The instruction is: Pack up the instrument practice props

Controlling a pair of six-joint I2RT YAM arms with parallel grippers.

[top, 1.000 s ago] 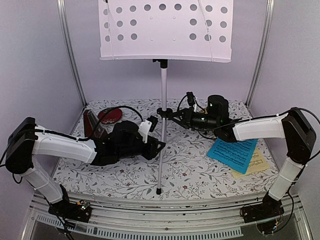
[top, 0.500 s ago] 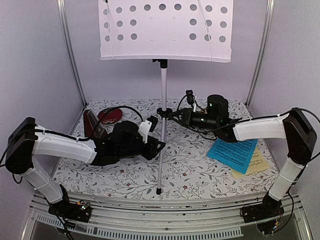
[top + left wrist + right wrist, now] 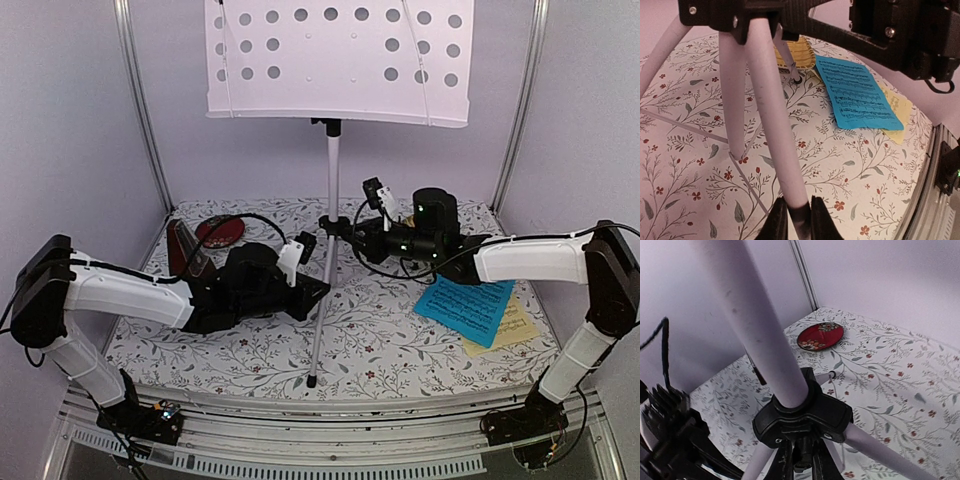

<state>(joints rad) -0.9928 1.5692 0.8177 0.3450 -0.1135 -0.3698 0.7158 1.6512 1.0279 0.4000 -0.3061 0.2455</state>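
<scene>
Music stand (image 3: 329,190) tilted rightward since earlier; left fingers (image 3: 775,225) pinch front leg (image 3: 772,125), right fingers (image 3: 785,464) clamp tripod hub (image 3: 802,421).

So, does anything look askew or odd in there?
Yes: the stand leans, top to the right and foot to the left, instead of standing straight. The left gripper has its jaws shut on a leg, the right gripper on the black hub. Nothing spilled or broken shows.
</scene>
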